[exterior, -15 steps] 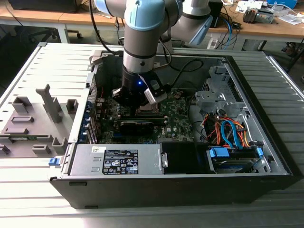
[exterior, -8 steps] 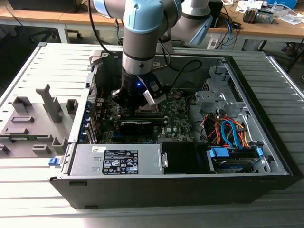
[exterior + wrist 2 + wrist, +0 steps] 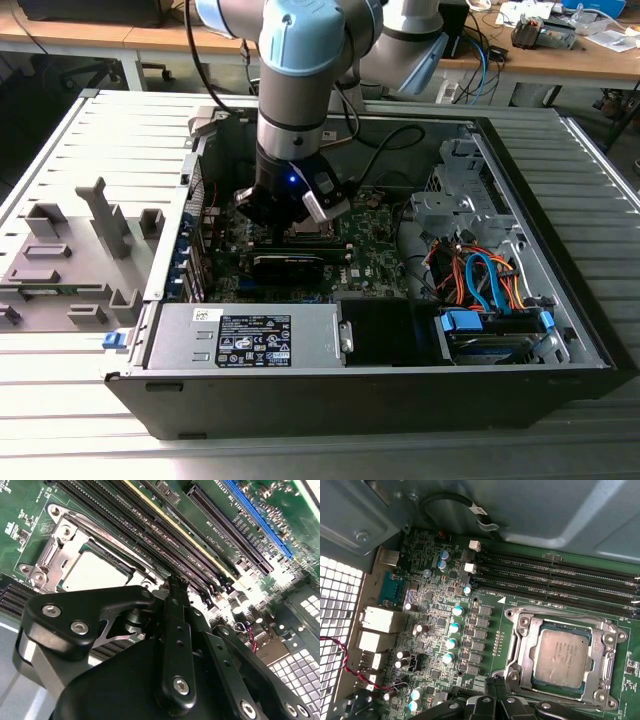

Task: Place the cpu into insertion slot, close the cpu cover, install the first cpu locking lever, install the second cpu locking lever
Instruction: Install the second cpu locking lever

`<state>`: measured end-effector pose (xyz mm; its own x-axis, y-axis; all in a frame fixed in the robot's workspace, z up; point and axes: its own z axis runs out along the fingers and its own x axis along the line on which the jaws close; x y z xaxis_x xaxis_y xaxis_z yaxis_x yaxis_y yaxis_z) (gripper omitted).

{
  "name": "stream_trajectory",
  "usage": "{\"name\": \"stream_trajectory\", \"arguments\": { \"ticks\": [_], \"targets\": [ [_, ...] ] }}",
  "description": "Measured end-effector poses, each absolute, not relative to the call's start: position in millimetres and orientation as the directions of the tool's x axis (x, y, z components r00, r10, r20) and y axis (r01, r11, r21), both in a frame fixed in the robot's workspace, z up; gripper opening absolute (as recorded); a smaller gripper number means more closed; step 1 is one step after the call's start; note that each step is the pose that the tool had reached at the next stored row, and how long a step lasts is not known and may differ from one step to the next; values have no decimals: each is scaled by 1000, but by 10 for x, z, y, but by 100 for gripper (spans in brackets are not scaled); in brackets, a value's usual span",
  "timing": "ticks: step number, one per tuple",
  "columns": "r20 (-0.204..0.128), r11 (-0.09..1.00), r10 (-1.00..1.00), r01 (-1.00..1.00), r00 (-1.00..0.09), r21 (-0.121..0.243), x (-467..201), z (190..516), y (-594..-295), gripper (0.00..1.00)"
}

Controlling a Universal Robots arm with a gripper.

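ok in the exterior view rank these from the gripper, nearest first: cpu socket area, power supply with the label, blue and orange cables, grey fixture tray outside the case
1. cpu socket area: right under the gripper.
2. power supply: along the case's near wall, below the gripper in the picture.
3. blue and orange cables and the grey fixture tray: too close to call; cables toward the exterior view's right, tray outside the case on the left.

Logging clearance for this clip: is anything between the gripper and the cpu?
Nothing visible. The cpu lies in the slot with the cover framing it, face exposed. The gripper sits just beside the socket over bare board.
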<state>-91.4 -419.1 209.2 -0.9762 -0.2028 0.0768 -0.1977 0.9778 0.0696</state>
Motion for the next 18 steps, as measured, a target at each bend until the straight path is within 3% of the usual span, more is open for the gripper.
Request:
{"name": "stream_trajectory", "arguments": {
  "ticks": [12,18],
  "targets": [
    [64,970,-214,-204,-975,131,-914,2067,-4233,11],
    [63,970,-216,-207,-974,131,-913,2299,-4213,11]
  ]
}}
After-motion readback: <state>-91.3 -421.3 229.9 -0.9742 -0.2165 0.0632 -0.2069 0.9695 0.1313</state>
